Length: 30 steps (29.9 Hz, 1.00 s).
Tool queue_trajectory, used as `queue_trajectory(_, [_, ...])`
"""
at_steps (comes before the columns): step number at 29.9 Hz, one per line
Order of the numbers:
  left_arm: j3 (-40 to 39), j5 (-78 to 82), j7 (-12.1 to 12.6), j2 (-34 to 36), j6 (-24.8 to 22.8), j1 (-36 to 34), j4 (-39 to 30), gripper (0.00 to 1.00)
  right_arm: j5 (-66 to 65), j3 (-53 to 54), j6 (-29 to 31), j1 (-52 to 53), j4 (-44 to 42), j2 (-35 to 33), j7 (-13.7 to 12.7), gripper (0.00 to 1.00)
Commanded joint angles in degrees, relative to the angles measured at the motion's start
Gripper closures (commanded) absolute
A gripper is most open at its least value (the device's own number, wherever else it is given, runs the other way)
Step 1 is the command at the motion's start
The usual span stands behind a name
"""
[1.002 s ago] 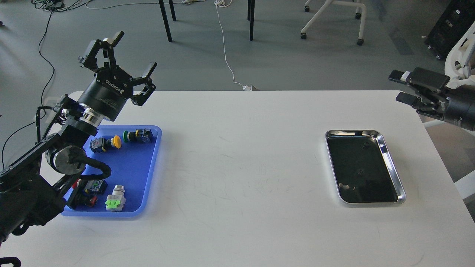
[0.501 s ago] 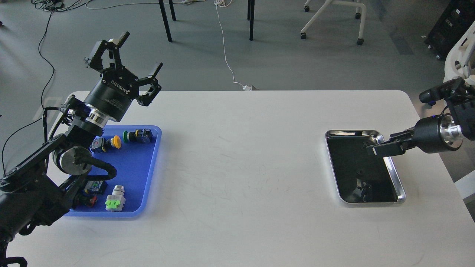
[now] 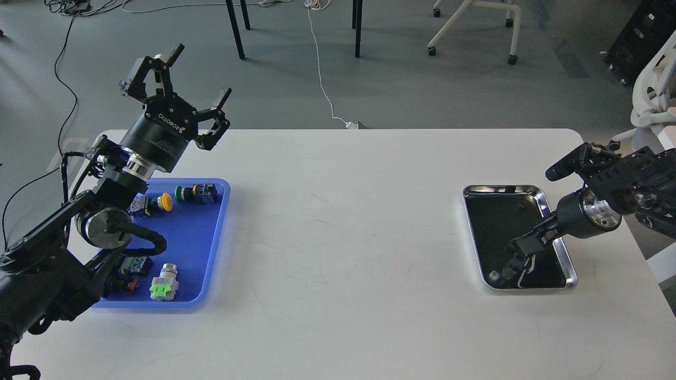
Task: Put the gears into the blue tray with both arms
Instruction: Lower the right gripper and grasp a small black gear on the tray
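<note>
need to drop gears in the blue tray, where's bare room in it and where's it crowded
The blue tray has a bare middle and right side, between the yellow switch and green switch at the far end and the grey-and-green switch near the front. Its left side is crowded, under the left arm.

On table (image 3: 343, 237): tray (image 3: 211, 253) at left holding switches (image 3: 164, 289), left gripper (image 3: 198, 100) above its far end; steel tray (image 3: 567, 258) at right, right gripper (image 3: 520, 253) over its near part.
</note>
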Motion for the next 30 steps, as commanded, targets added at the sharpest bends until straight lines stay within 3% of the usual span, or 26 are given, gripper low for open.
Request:
queue_trajectory(1, [0.0,0.0,0.0,0.0,0.0,0.0,0.0,0.02,0.1,-0.1,-0.3,-0.1,-1.2,1.7,0.0,0.29])
queue_trajectory(19, [-0.1,-0.1,0.0,0.3,0.0,0.0,0.0,0.02,0.1,-1.9,-0.3,-0.6,-3.6,5.0,0.0,0.38])
queue_trajectory(30, [-0.9,-0.1,0.0,0.4,0.0,0.1,0.0,0.02,0.1,-1.9,-0.4,-1.7,-3.9,5.9,0.0,0.38])
